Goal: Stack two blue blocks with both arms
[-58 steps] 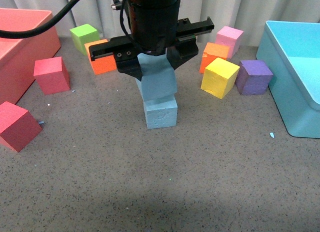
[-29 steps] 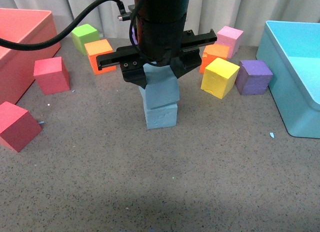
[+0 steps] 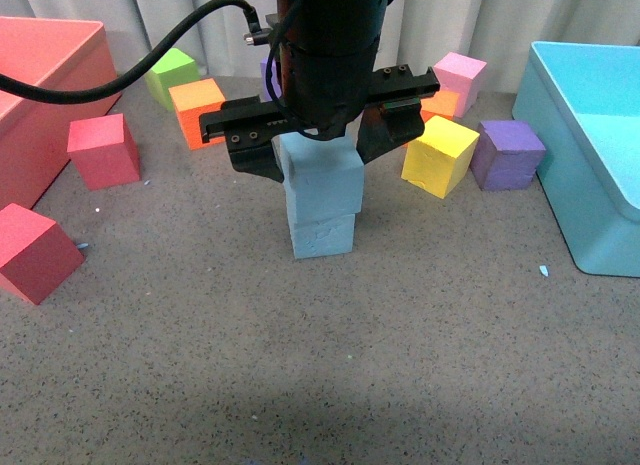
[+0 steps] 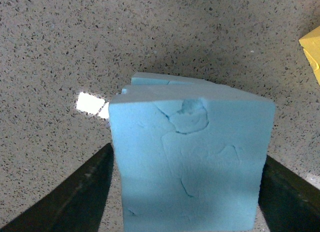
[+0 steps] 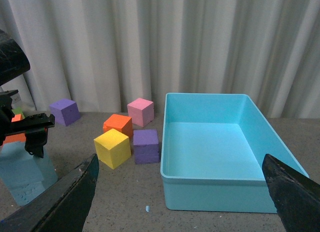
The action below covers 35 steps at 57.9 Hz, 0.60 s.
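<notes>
In the front view my left gripper [image 3: 320,153] is opening around one sky-blue block [image 3: 322,177], a finger on each side. This block sits squarely over the second blue block [image 3: 322,235], which rests on the grey table; I cannot tell if they touch. In the left wrist view the upper block [image 4: 192,162] fills the space between the black fingers [image 4: 75,199], and an edge of the lower block [image 4: 150,81] peeks out beyond it. My right gripper [image 5: 177,202] is open and empty, far to the right, facing the turquoise bin [image 5: 215,142]. The stack [image 5: 25,174] shows at that view's edge.
Yellow [image 3: 440,155], purple [image 3: 508,155], pink [image 3: 460,75] and orange [image 3: 440,103] cubes stand right of the stack. An orange cube [image 3: 195,105], a green cube [image 3: 170,70], two red cubes [image 3: 100,150] [image 3: 35,250] and a red bin [image 3: 50,85] are left. The turquoise bin [image 3: 590,185] is far right.
My left gripper has carried the blue block a little to the right and down, and levelled it out from a tilt until it lines up over the lower blue block.
</notes>
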Available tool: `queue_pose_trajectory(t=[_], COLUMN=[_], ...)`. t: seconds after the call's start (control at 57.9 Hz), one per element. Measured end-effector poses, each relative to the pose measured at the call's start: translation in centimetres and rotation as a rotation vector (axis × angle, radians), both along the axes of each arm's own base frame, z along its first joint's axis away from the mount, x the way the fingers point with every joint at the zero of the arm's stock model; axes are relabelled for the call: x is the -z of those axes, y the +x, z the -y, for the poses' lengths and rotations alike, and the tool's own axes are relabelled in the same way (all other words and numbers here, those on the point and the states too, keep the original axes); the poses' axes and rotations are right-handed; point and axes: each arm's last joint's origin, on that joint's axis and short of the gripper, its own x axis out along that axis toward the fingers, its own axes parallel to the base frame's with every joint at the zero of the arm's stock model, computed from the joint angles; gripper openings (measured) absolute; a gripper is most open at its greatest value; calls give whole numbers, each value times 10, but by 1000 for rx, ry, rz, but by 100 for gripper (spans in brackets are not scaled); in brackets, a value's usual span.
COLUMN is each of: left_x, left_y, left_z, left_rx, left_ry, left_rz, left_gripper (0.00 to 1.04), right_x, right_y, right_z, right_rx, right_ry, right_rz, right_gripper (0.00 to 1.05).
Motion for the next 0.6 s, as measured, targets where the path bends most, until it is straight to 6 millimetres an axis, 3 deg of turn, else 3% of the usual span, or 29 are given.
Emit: queue_pose_trajectory(t=[0.138, 0.276, 0.518, 0.604], left_x=[-1, -11, -44, -41], left_y=[0, -1, -7, -10], left_z=[0, -3, -17, -28], left_rx=[8, 13, -8, 48], left_ry=[0, -7, -47, 54], left_rz=[5, 32, 121, 365], left_gripper=[100, 98, 98, 88], right_x=[0, 0, 0, 0], right_y=[0, 0, 0, 0], right_z=[0, 0, 0, 0], right_rx=[0, 0, 0, -1], right_ry=[0, 0, 0, 0], right_rz=[0, 0, 0, 0], right_gripper=[95, 95, 95, 95])
